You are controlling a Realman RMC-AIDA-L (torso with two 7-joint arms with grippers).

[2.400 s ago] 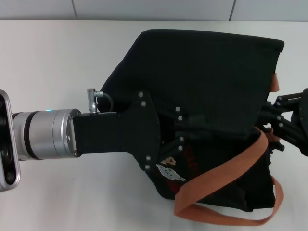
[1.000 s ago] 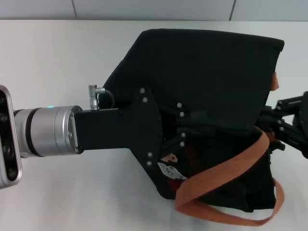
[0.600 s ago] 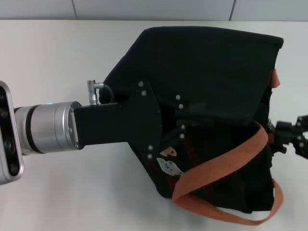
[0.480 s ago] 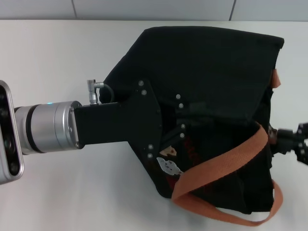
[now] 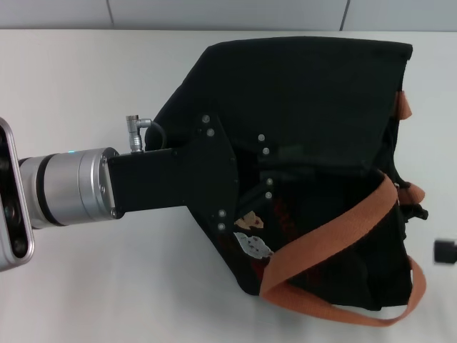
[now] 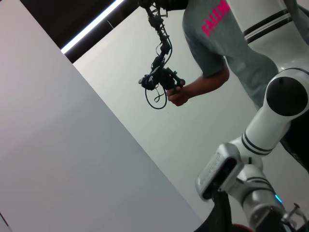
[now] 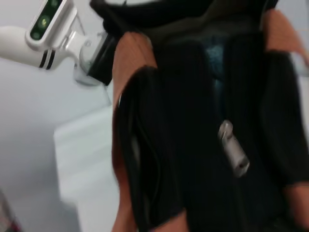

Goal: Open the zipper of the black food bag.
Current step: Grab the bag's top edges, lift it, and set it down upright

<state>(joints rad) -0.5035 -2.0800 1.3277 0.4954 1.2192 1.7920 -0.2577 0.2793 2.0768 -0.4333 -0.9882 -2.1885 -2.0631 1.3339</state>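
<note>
The white bench carries the black food bag, which fills the centre and right of the head view, lying slumped with its orange-brown webbing handles looping across the lower right of the frame and a small cartoon patch showing at lower centre. The left end effector reaches in from the left edge of the frame, and its black body lies over the bag's near-left side, seemingly pressing the fabric to steady it; its fingers are hidden against the black cloth, so whether they grip anything cannot be told. The right end effector shows only as a small dark piece at the right edge of the frame, just beside the bag's end and apart from it; whether it is wide or narrow cannot be told. In the right wrist view the zipper runs along the bag's end, its silver pull tab hanging free at centre right of that frame with nothing holding it. The step in hand looks like the approach to the tab; the next move calls for the right end effector to close in, pinch the small tab squarely and draw it along the tape while the left keeps the bag from sliding. What the bag holds cannot be seen.
</note>
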